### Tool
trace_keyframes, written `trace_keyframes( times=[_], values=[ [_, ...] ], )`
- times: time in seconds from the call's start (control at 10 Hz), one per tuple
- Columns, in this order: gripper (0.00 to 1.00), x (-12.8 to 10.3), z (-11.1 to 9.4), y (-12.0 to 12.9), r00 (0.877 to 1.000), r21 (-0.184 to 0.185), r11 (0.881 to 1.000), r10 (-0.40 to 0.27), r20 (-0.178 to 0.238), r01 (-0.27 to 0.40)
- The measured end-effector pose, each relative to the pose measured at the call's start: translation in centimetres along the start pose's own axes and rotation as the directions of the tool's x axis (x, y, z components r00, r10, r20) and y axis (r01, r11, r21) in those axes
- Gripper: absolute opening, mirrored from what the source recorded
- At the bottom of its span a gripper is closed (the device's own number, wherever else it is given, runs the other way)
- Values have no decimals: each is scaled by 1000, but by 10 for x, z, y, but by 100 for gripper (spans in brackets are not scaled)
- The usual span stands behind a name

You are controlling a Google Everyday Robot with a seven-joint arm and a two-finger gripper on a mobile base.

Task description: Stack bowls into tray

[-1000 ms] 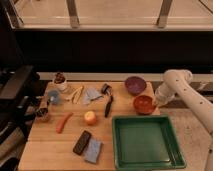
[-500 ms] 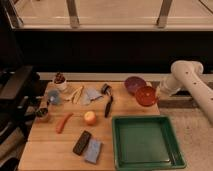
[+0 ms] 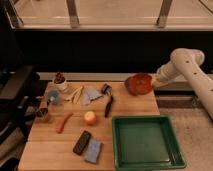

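wooden table (image 3: 50, 156) | carrot (image 3: 63, 122) near round fruit (image 3: 90, 117) | black remote (image 3: 82, 142) beside blue sponge (image 3: 93, 150) | blue cup (image 3: 54, 97)

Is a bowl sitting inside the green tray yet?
No, the green tray is bare; the gripper holds the red bowl tilted beyond it.

The red-orange bowl (image 3: 139, 84), resting on the worktop (image 3: 60, 145) a second ago, has been lifted, tipped with its opening toward the camera and carried toward the far edge, where it now hides the purple bowl. The gripper (image 3: 153, 84), clamped on the bowl's right rim, rose and moved back with it.
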Motion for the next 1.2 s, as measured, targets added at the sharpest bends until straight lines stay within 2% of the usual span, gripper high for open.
trace_keyframes(
  times=[0.3,0.4,0.5,0.7,0.9,1.0,1.1,1.2],
  values=[
    [0,32,29,-21,999,50,998,47,0,-47],
    [1,39,36,-23,998,53,996,70,-4,-69],
    [5,45,42,-22,996,53,994,91,-12,-91],
    [25,57,58,-23,992,41,991,124,-21,-123],
    [43,58,65,-18,986,33,986,164,-28,-163],
    [56,58,68,-14,981,34,981,192,-31,-191],
    [63,55,66,-12,979,39,978,205,-11,-205],
    [66,51,63,-11,979,42,978,205,12,-205]
  ],
)
